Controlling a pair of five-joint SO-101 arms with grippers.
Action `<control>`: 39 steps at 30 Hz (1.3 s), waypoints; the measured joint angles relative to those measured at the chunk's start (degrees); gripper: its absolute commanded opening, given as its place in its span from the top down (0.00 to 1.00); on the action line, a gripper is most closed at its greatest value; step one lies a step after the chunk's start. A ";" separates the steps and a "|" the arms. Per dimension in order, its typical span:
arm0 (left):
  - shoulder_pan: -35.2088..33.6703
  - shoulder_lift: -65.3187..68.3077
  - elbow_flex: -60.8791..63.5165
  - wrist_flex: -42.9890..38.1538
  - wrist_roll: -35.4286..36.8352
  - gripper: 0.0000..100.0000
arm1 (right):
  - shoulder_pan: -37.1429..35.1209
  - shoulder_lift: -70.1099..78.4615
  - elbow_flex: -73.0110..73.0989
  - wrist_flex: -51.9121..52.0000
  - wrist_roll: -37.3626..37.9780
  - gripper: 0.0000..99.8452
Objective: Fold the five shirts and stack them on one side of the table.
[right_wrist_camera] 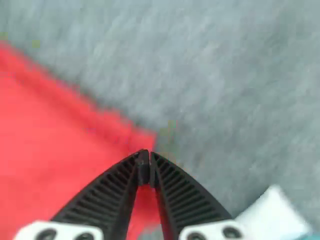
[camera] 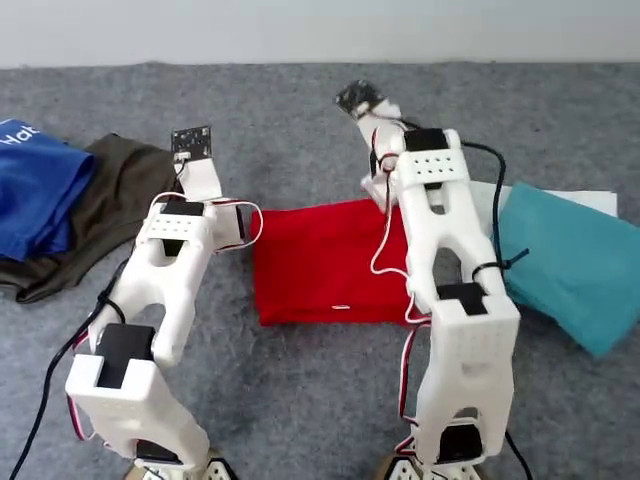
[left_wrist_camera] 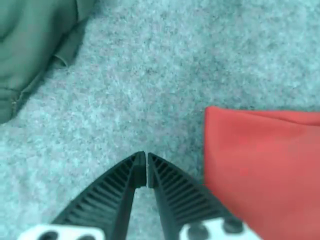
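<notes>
A: Tool state?

B: Left gripper (left_wrist_camera: 146,170): jaws pressed together with nothing between them, over bare grey felt-like table cover (left_wrist_camera: 175,65). It sits just beside an edge of the flat, folded red cloth shirt (camera: 325,265). Right gripper (right_wrist_camera: 144,167): jaws also closed, tips over a corner of the red shirt. No cloth is pinched.

A: Surroundings?

B: Red shirt lies mid-table between the two white arms. On the left side a crumpled blue shirt (camera: 35,185) rests on a rumpled dark olive shirt (camera: 110,200), both well apart from the red one. On the right side a teal shirt (camera: 570,265) lies over a white shirt (camera: 590,200).

A: Obstructions?

B: In the high view the right arm and its cables cover the red shirt's right edge, and the left arm overlaps its left corner.

A: Room?

B: Pale wall (camera: 300,30) behind the far table edge
</notes>
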State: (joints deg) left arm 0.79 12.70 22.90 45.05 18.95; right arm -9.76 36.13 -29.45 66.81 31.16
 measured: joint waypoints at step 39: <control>0.26 -0.09 0.00 -0.18 -0.26 0.99 | 1.14 6.51 -3.87 5.10 0.53 0.99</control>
State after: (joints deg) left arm 1.05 12.62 22.90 44.88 18.68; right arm -8.62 42.64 -33.32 71.91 31.69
